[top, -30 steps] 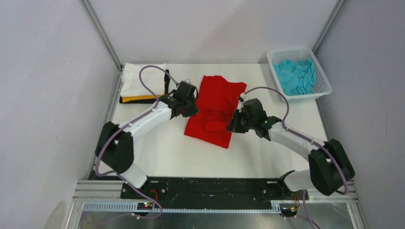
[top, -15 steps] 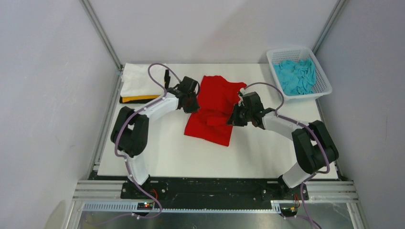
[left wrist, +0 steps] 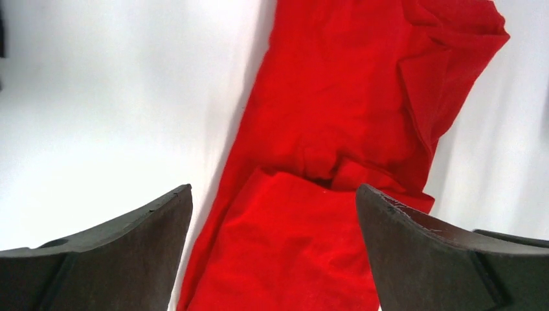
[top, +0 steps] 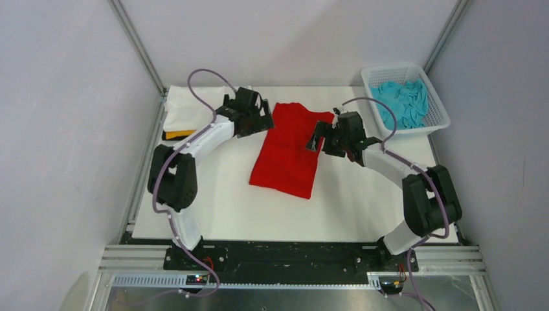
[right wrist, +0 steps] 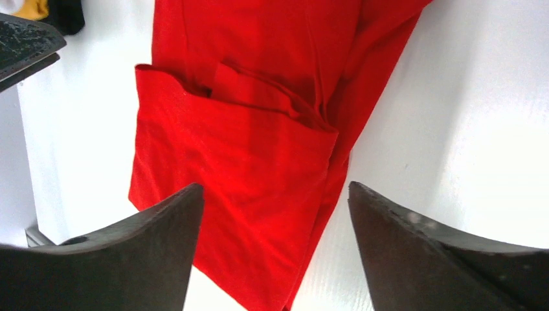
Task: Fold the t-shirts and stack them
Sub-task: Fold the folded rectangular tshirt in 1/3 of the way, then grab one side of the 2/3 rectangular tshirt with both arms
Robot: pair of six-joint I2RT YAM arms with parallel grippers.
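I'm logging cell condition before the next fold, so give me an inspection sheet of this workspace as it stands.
Surface: white table, no stains seen.
Job's things: red t-shirt lies partly folded mid-table; white t-shirt tops the far-left stack over yellow-orange t-shirt and black t-shirt; turquoise t-shirt is crumpled in the white basket, far right.
Clutter: nothing seen.
Grippers: left gripper and right gripper are both open and empty, over the red t-shirt.
Cables: left purple cable and right purple cable arch above their arms.
Surroundings: pale walls, metal frame posts.
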